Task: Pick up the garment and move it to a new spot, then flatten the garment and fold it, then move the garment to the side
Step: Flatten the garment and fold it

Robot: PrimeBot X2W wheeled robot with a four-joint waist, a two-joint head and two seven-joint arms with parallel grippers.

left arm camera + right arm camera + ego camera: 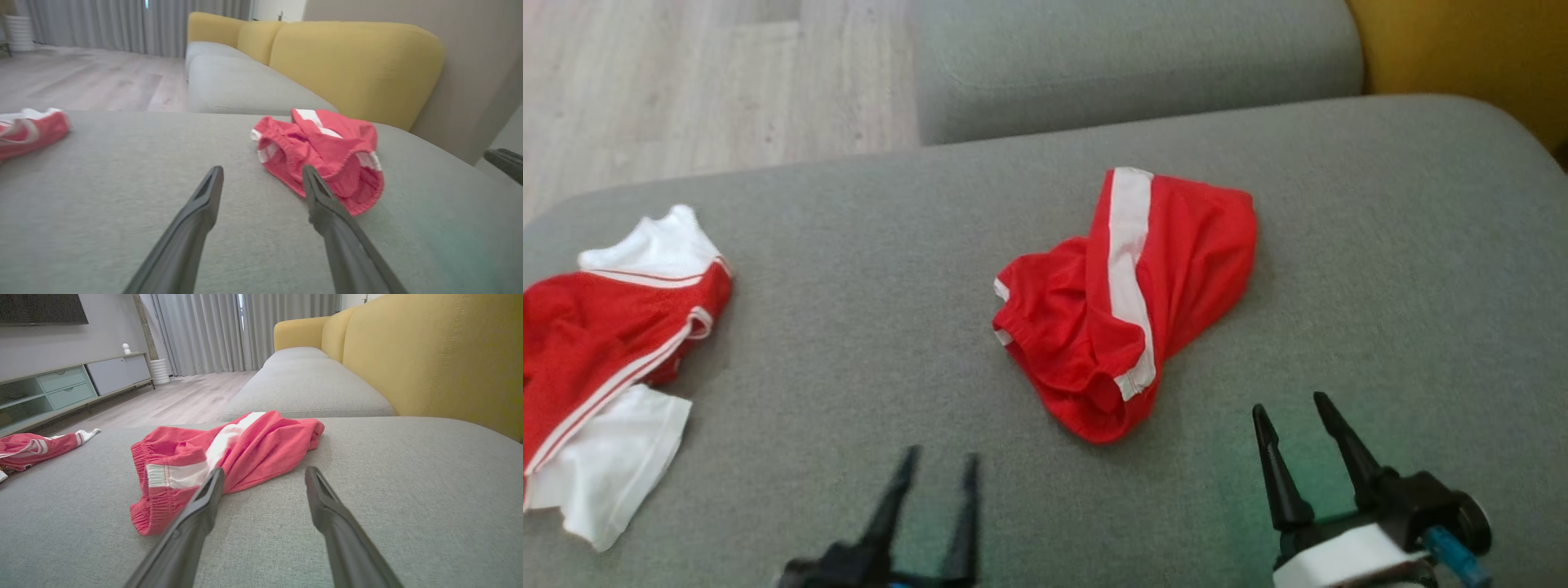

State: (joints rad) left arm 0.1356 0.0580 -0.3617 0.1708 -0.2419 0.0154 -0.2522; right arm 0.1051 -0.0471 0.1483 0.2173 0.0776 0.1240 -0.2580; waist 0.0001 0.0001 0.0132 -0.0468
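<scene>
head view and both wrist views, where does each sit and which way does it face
head view: on the head, looking down at grey seat, red shorts; left claw, right claw at bottom
left wrist view: low over the seat, along its fingers toward the shorts
right wrist view: likewise, shorts closer
both wrist views share shorts, yellow backrest

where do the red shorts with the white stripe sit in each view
head view: red shorts mid picture, on the grey cushion.
left wrist view: red shorts right of centre, mid height.
right wrist view: red shorts left of centre, mid height.
shared landmark: red and white top at every view's left edge.
</scene>
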